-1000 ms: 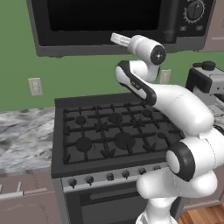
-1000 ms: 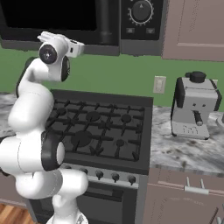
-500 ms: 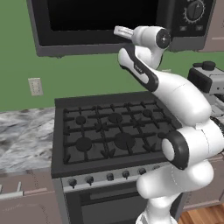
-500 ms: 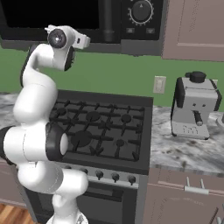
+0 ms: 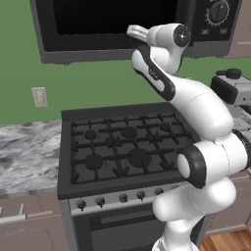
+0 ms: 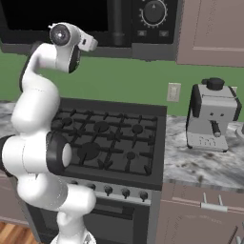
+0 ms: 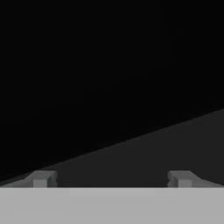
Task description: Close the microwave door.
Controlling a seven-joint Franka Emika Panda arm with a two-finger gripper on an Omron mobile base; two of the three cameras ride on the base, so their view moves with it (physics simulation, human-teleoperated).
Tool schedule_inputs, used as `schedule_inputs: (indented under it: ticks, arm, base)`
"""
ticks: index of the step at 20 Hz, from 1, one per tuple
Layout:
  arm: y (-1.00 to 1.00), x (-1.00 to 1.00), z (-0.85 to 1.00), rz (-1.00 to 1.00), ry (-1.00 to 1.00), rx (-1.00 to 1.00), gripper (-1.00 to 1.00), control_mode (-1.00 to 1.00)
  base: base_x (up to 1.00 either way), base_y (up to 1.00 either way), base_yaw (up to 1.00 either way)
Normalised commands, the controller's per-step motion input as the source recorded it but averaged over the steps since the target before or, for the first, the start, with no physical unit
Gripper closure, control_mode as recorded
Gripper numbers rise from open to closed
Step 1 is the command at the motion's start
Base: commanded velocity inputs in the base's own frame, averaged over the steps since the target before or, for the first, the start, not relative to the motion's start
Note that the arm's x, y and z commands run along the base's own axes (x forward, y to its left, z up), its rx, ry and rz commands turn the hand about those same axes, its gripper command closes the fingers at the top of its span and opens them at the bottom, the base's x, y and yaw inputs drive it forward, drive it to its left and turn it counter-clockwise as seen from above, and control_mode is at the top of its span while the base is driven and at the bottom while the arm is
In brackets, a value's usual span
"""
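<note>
Green wall (image 5: 93, 83) runs behind a speckled grey marble counter (image 5: 24, 152), with a pale outlet plate (image 5: 39, 96) on the left of it in the left base view. Right of that sits the black gas stove with its cast-iron grates (image 5: 125, 149) and a row of dark knobs (image 5: 120, 198) along the front, above the oven door.

Over the stove hangs the big dark grey microwave (image 5: 49, 51). Its wide dark grey door with the black glass window (image 5: 112, 19) looks flush with the front of the box in both base views, and the thick vertical bar handle (image 6: 117, 21) stands just left of the black dial panel (image 6: 155, 19).

My white arm (image 5: 196, 103) rises over the stove, and my two-finger gripper (image 7: 112, 178) is up against the lower part of the door. From the hand view I see black glass above and the grey door frame slanting below, with my two light grey fingertips (image 7: 41, 178) set wide apart, holding nothing. Whether they actually touch the door, I cannot tell.

Farther right, a silver and black coffee machine (image 6: 212, 114) stands on the counter, well apart from me, beneath a brown wall cabinet (image 6: 212, 28).
</note>
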Motion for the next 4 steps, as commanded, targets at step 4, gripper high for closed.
schedule_inputs:
  ticks: [4]
  arm:
    - [0.00,0.43,-0.03,0.00,0.01,0.00,-1.00,-1.00]
  base:
    - [0.00,0.00,0.00]
